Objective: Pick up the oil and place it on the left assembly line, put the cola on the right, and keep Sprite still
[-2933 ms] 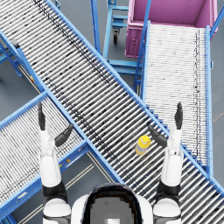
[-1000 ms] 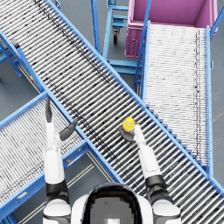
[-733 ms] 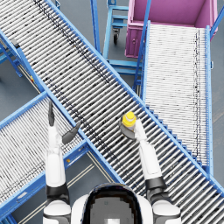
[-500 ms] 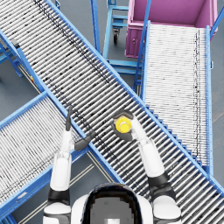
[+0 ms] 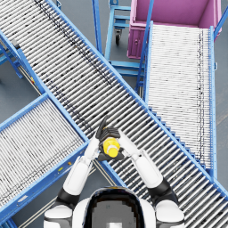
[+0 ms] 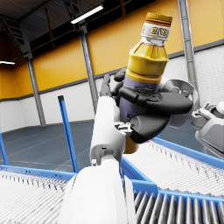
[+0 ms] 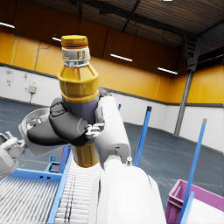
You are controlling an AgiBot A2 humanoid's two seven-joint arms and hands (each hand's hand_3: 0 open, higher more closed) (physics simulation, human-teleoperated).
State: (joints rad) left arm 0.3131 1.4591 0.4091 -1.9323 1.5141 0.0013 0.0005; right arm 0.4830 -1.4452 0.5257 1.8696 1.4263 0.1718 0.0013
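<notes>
Oil bottle [image 5: 111,147]: amber body, yellow cap, dark purple label, upright, off the rollers. Right hand wrapped around it, left hand against it, still open.

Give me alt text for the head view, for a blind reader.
Seen from above, the right robot hand clasps a yellow-capped oil bottle, with the open left hand against it, over the near edge of a long diagonal roller conveyor. A magenta bin stands at the top.
</notes>
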